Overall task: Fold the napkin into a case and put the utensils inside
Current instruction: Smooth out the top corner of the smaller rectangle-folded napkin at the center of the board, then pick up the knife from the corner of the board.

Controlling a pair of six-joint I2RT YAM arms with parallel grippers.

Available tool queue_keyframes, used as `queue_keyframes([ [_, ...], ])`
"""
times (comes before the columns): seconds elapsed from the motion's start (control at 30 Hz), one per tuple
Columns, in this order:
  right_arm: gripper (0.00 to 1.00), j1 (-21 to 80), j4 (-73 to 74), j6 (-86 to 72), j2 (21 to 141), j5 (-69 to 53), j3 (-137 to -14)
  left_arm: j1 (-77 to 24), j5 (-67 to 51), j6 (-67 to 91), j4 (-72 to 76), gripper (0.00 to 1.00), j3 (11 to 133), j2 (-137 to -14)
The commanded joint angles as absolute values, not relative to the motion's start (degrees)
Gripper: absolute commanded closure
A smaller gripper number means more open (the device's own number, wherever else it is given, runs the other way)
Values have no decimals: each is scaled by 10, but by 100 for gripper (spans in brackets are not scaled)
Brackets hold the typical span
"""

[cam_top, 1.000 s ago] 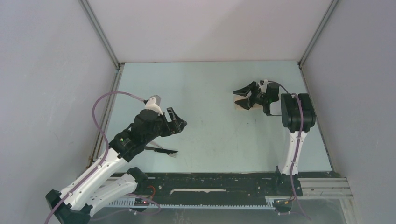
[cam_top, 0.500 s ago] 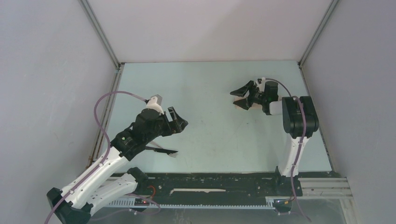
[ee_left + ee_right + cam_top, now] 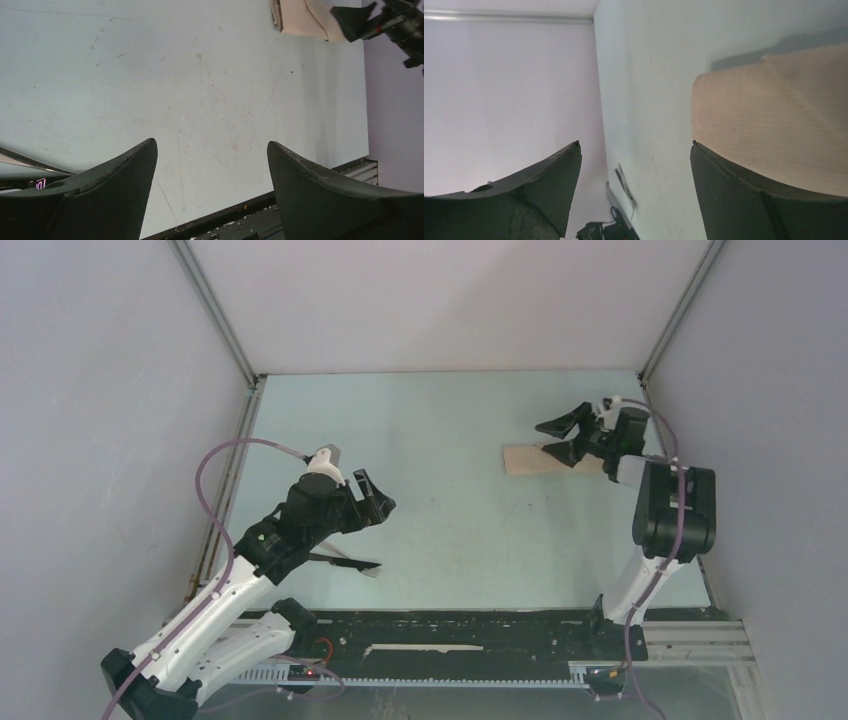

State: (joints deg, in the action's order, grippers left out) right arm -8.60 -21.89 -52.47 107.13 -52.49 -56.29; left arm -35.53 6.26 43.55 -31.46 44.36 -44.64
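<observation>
While the folded napkin (image 3: 535, 460) is lying far right on the table (image 3: 440, 430), the right gripper (image 3: 543, 438) is hovering over it, fingers spread; the left gripper (image 3: 378, 492) is hanging spread wide near the utensils (image 3: 352, 563).

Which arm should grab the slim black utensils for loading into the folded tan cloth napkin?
Left. The left arm's fingers hover open right by the slim black utensils at the near-left. The right arm's fingers, also open, are across the table, over the folded tan cloth napkin.
</observation>
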Motion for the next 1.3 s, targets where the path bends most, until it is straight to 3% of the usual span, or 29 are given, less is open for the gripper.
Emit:
queue_keyframes([
  [0.0,13,-151,-178,-466,1047,-536,-564,-345,69,443,-320,12,433,-434],
  [0.2,13,-216,-287,-521,1124,-552,-564,-340,53,454,-321,12,430,-439],
  [0.47,14,-236,-309,-522,1180,-550,-547,-330,43,466,-325,12,416,-432],
  [0.6,14,-233,-292,-524,1126,-549,-546,-287,5,475,-321,13,396,-432],
  [0.7,13,-217,-191,-484,1031,-529,-555,-240,5,482,-361,15,398,-440],
  [0.9,11,-87,106,-292,882,-356,-584,-163,9,614,-543,19,409,-498],
  [1.27,12,190,195,-227,812,-284,-586,-3,108,789,-558,36,357,-533],
])
